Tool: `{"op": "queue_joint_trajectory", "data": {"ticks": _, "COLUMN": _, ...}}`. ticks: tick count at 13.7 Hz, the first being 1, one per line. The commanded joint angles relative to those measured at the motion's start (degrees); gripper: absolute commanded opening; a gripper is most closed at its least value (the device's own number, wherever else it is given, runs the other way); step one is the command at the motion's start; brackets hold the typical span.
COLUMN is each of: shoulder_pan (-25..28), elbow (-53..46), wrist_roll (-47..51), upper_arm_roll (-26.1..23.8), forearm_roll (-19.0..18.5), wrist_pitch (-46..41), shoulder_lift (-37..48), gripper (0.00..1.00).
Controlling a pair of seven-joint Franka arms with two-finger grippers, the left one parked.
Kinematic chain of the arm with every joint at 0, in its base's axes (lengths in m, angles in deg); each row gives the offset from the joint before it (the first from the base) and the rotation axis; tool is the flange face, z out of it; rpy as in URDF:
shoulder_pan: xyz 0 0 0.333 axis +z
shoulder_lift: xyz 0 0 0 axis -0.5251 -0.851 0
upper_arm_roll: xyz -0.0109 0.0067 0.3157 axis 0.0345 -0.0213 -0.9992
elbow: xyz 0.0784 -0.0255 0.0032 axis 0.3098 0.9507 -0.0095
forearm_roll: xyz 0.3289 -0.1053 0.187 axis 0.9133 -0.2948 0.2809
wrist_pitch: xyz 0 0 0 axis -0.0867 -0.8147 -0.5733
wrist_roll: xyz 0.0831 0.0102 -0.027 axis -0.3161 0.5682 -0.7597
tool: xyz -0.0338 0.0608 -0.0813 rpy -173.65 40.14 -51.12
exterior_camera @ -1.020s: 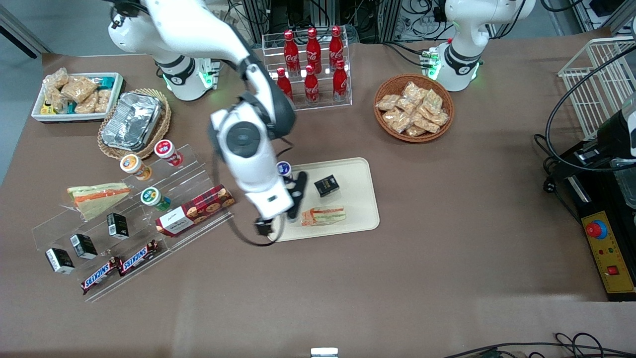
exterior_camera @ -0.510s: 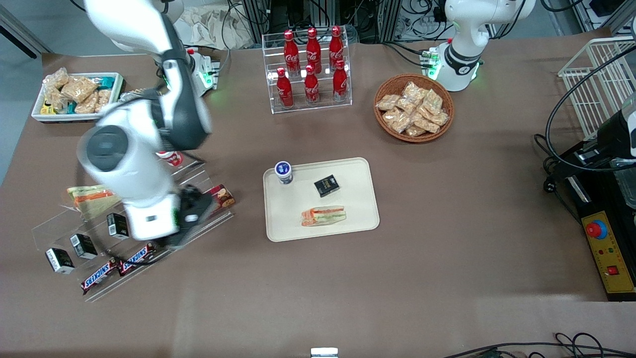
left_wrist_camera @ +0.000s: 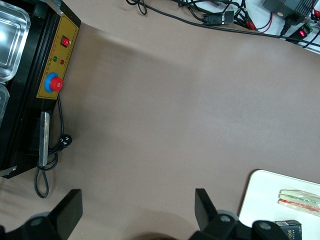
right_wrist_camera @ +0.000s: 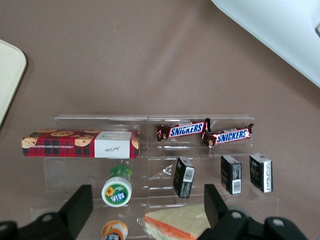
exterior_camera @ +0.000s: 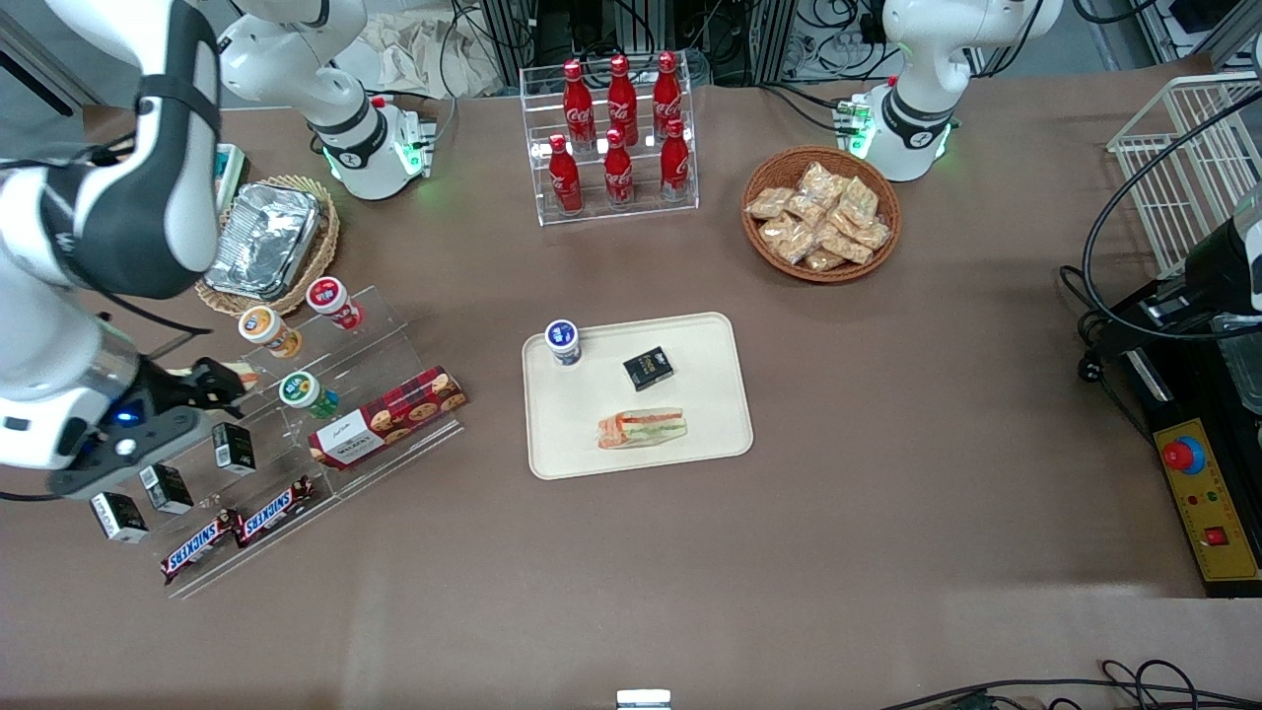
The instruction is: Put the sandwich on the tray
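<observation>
The narrow clear-wrapped sandwich [exterior_camera: 641,429] lies flat on the cream tray [exterior_camera: 710,394], at the tray edge nearest the front camera. It also shows in the left wrist view [left_wrist_camera: 300,198] on the tray [left_wrist_camera: 265,200]. My right gripper [exterior_camera: 219,387] is open and empty. It hangs above the clear stepped shelf toward the working arm's end of the table, well apart from the tray. In the right wrist view the gripper [right_wrist_camera: 146,210] has its fingers spread over a triangular wedge sandwich [right_wrist_camera: 180,222], with a corner of the tray [right_wrist_camera: 10,75] in sight.
A yogurt cup [exterior_camera: 563,340] and a small black box [exterior_camera: 648,368] stand on the tray. The shelf holds a cookie box [exterior_camera: 386,416], Snickers bars [exterior_camera: 237,531], small black boxes and cups. A foil container [exterior_camera: 261,240], cola rack [exterior_camera: 616,133] and snack basket [exterior_camera: 820,212] stand farther from the camera.
My right arm has swung away from the tray to above the stepped shelf at the working arm's end. The sandwich stays on the tray, unmoved.
</observation>
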Motion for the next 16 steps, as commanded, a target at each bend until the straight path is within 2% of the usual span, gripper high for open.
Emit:
{"op": "queue_joint_trajectory", "data": {"ticks": 1, "shoulder_pan": -2.1, "elbow": 0.7, "wrist_roll": 3.1, "upper_arm_roll": 0.0, "forearm_roll": 0.9, "wrist_pitch": -4.4, "shoulder_lift": 5.0, "gripper": 0.99}}
{"op": "queue_joint_trajectory", "data": {"ticks": 3, "shoulder_pan": -4.1, "elbow": 0.8, "wrist_roll": 7.4, "upper_arm_roll": -0.1, "forearm_roll": 0.5, "wrist_pitch": -5.9, "shoulder_lift": 7.9, "gripper": 0.99}}
{"op": "queue_joint_trajectory", "data": {"ticks": 6, "shoulder_pan": -6.1, "elbow": 0.8, "wrist_roll": 15.6, "upper_arm_roll": 1.4, "forearm_roll": -3.8, "wrist_pitch": -9.0, "shoulder_lift": 12.1, "gripper": 0.99}}
{"op": "queue_joint_trajectory", "data": {"ticks": 8, "shoulder_pan": -11.5, "elbow": 0.8, "wrist_roll": 15.6, "upper_arm_roll": -1.5, "forearm_roll": -4.3, "wrist_pitch": -10.9, "shoulder_lift": 14.7, "gripper": 0.99}}
{"op": "queue_joint_trajectory", "data": {"ticks": 9, "shoulder_pan": -15.6, "elbow": 0.8, "wrist_roll": 15.6, "upper_arm_roll": -5.5, "forearm_roll": -4.6, "wrist_pitch": -11.6, "shoulder_lift": 16.0, "gripper": 0.99}}
{"op": "queue_joint_trajectory", "data": {"ticks": 11, "shoulder_pan": -24.2, "elbow": 0.6, "wrist_roll": 15.7, "upper_arm_roll": -15.3, "forearm_roll": -7.5, "wrist_pitch": -11.4, "shoulder_lift": 18.5, "gripper": 0.99}}
{"op": "queue_joint_trajectory", "data": {"ticks": 13, "shoulder_pan": -34.0, "elbow": 0.6, "wrist_roll": 15.8, "upper_arm_roll": -27.0, "forearm_roll": -9.9, "wrist_pitch": -11.3, "shoulder_lift": 20.2, "gripper": 0.99}}
{"op": "queue_joint_trajectory", "data": {"ticks": 15, "shoulder_pan": -44.5, "elbow": 0.7, "wrist_roll": 15.9, "upper_arm_roll": -37.7, "forearm_roll": -9.8, "wrist_pitch": -11.6, "shoulder_lift": 21.4, "gripper": 0.99}}
{"op": "queue_joint_trajectory", "data": {"ticks": 16, "shoulder_pan": -47.9, "elbow": 0.7, "wrist_roll": 15.9, "upper_arm_roll": -41.4, "forearm_roll": -9.8, "wrist_pitch": -11.7, "shoulder_lift": 21.6, "gripper": 0.99}}
